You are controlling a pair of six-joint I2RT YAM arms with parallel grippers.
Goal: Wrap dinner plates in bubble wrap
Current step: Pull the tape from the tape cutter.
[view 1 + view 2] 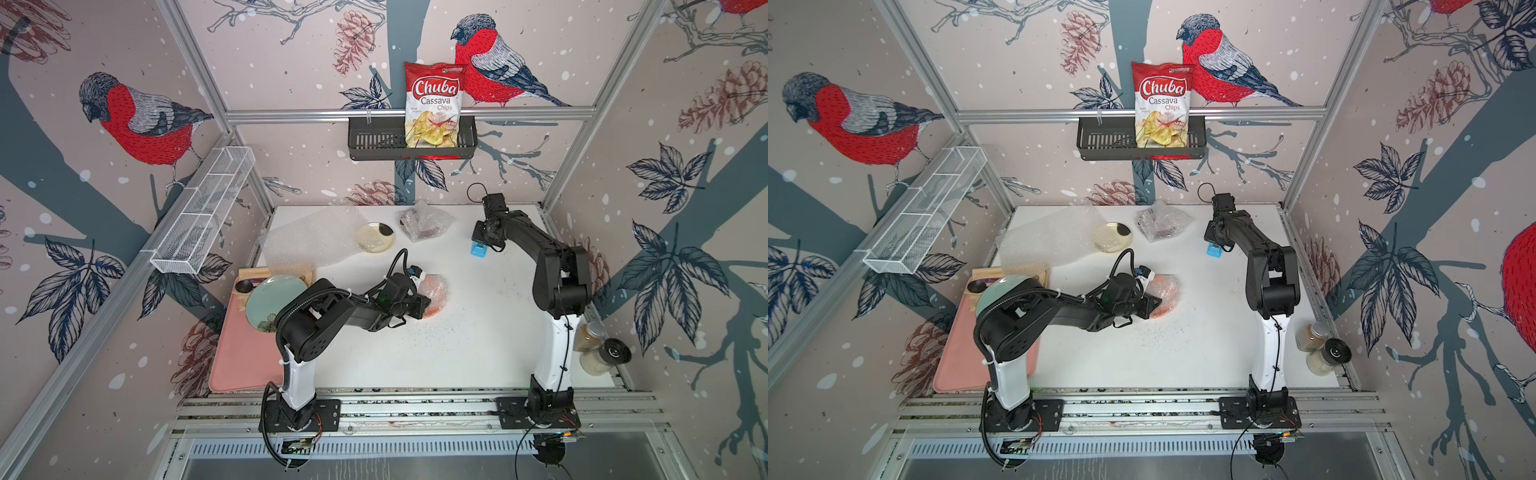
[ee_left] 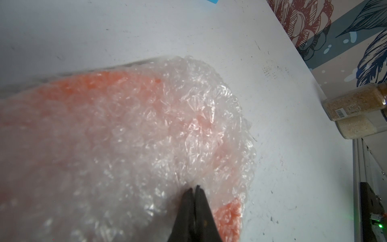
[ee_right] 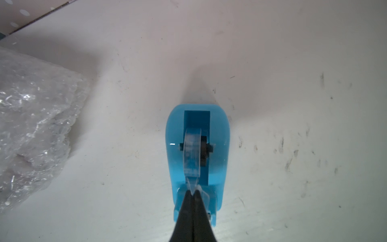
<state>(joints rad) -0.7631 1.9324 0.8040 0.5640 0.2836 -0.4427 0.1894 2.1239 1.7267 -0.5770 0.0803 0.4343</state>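
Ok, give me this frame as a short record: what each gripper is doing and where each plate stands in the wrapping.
left gripper: shut, pinching the bubble wrap
right gripper: shut on the tape end at the blue tape dispenser
orange plate: mid-table, under the bubble wrap
cream plate: bare, at the back
wrapped bundle: at the back, something dark inside
spare sheet: lying beside the cream plate

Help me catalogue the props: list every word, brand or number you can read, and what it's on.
"Chuba": on the chips bag standing in the black wall basket.
"Cassava Chips": same bag, under the brand.
Small print at the bag's top edge and beside the pictured chips: too small to read.
Barcode label on the spice jar: digits too blurred to read.
Nothing else bears readable text.
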